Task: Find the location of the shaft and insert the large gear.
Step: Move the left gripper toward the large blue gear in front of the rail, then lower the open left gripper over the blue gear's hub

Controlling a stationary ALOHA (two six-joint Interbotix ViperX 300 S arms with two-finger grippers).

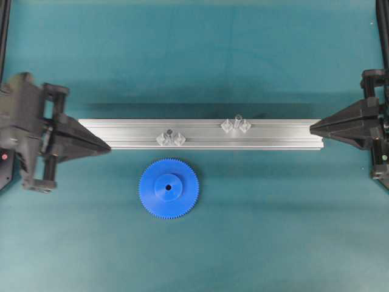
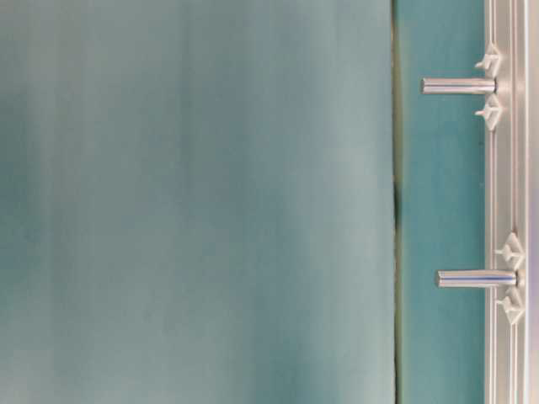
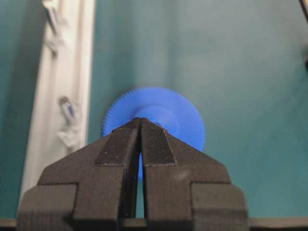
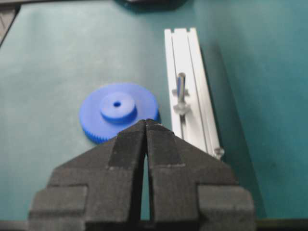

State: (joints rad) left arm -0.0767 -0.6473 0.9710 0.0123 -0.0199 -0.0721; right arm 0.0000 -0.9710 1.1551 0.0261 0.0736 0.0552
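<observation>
Both jaws are clenched on nothing, the left gripper point(image 1: 108, 146) and right gripper point(image 1: 312, 128) at opposite ends of the aluminium rail point(image 1: 200, 141), where two clear-mounted pins point(image 1: 170, 136) look alike, the large gear point(image 1: 168, 188) flat just beside it.

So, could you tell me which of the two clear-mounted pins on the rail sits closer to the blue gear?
The left pin, on the rail's near groove just above the large gear; the other pin sits further right in the far groove.
</observation>
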